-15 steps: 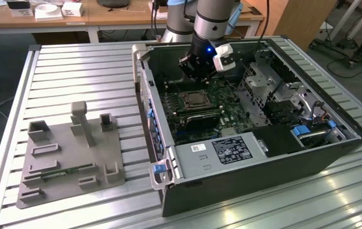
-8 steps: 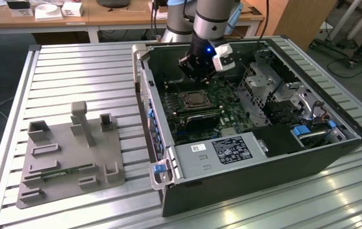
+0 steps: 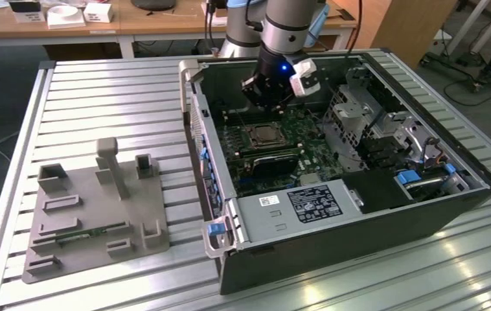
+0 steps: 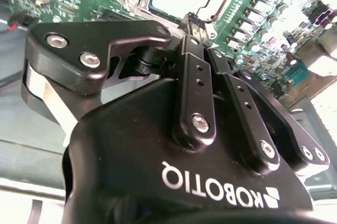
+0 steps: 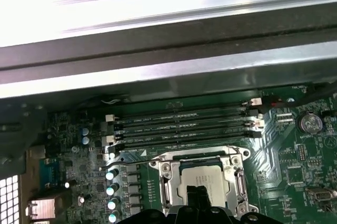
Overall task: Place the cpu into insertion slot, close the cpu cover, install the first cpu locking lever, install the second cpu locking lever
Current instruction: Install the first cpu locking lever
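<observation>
The cpu point(image 5: 196, 177), with its pale metal top, lies in the insertion slot point(image 3: 265, 135) on the green board inside the open computer case. The silvery cpu cover point(image 5: 167, 177) lies flat around it as a frame. My gripper point(image 3: 267, 103) hangs just above the board, a little beyond the socket in the exterior view. In both wrist views its black fingers point(image 4: 194, 60) meet at the tips with nothing between them, and the gripper point(image 5: 197, 196) hovers over the cpu's edge. A bent wire lever point(image 4: 220, 7) runs beside the socket; I cannot tell whether it is latched.
Long black memory slots point(image 5: 184, 126) lie beside the socket, towards the case wall point(image 5: 168, 71). Drive cages point(image 3: 371, 123) and a power supply point(image 3: 302, 204) crowd the case. A grey fixture block point(image 3: 94, 207) sits on the slatted table at the exterior view's left.
</observation>
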`<state>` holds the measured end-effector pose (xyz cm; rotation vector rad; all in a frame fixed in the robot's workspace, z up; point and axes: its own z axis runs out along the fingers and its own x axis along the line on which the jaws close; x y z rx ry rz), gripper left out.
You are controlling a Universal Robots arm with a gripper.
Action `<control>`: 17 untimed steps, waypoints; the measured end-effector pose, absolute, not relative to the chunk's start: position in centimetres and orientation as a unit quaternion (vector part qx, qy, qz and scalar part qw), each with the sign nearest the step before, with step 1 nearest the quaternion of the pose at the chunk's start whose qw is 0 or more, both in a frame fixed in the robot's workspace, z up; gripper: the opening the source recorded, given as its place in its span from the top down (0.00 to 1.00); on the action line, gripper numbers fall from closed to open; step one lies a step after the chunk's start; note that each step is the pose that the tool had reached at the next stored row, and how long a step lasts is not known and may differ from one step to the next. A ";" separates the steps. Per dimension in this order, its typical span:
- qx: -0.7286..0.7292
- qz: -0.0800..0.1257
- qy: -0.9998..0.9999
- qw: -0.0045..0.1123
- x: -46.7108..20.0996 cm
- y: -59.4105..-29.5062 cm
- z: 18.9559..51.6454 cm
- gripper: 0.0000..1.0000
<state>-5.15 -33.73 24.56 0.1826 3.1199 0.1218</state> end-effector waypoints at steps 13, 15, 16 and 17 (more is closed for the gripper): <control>0.024 0.043 0.999 0.005 -7.3 -33.7 24.4 0.90; 0.020 0.044 0.999 0.005 -7.6 -33.7 24.4 0.90; 0.019 0.044 0.999 0.005 -7.7 -33.7 24.4 0.90; 0.018 0.044 0.999 0.005 -7.9 -33.7 24.4 0.90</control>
